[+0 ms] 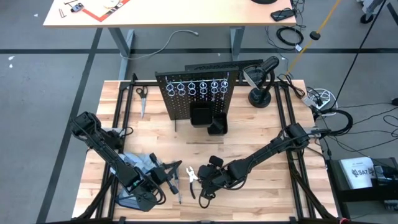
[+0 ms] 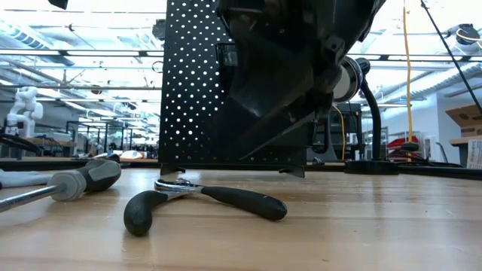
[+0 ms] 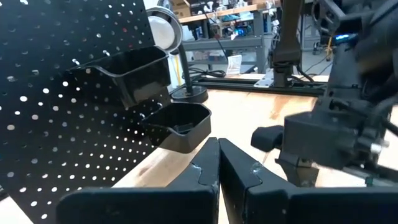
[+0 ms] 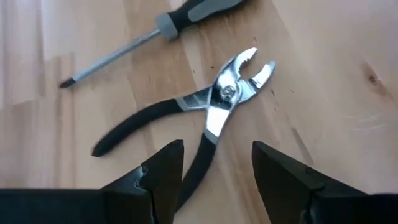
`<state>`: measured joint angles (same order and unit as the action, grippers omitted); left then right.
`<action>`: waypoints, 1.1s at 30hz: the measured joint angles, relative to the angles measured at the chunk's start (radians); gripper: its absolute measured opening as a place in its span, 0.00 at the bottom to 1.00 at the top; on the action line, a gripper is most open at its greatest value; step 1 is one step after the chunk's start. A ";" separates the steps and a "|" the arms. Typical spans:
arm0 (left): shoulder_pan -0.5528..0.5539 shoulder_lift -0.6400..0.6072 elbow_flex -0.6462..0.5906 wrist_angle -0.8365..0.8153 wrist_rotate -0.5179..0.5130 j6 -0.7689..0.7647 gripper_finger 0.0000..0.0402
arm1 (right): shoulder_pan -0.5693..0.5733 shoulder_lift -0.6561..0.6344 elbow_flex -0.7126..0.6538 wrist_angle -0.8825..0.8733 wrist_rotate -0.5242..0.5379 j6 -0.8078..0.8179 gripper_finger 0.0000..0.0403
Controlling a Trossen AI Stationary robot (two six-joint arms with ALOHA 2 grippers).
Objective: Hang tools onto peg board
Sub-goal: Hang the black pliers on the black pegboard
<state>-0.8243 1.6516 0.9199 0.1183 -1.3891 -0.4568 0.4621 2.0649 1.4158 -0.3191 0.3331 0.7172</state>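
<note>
The dark-handled pliers [image 4: 211,106] lie flat on the wooden table, silver jaws slightly apart; they also show in the low view [image 2: 203,197] and the high view [image 1: 191,174]. The dark-handled screwdriver [image 4: 143,37] lies beside them. My right gripper [image 4: 217,168] is open just above the pliers' handles, its fingers on either side of one handle without touching it. My left gripper [image 3: 217,165] is shut and empty near the table's near left, pointing right across the table, past the black peg board [image 1: 196,93], which stands upright at the far middle.
Two black bins [image 3: 177,124] hang low on the peg board, with a row of silver rings [image 1: 199,84] along its top. Grey-and-blue gloves [image 1: 140,163] lie under the left arm. Scissors [image 1: 142,96] lie at the far left. A black stand [image 1: 261,93] is right of the board.
</note>
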 joint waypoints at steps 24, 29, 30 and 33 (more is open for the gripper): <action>-0.003 0.000 0.000 0.011 -0.006 0.019 0.01 | -0.044 0.107 0.004 -0.025 0.029 0.002 0.14; -0.003 0.000 0.000 0.012 -0.006 0.019 0.02 | -0.049 0.106 0.003 -0.023 0.032 -0.001 0.06; -0.003 0.000 0.000 0.011 -0.006 0.019 0.02 | -0.049 0.102 0.002 -0.021 0.032 -0.002 0.06; -0.003 0.000 0.000 0.012 -0.006 0.019 0.02 | -0.043 0.091 -0.001 0.000 0.051 -0.020 0.06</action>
<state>-0.8272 1.6516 0.9195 0.1303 -1.3955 -0.4375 0.4196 2.1558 1.4151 -0.3194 0.3842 0.6976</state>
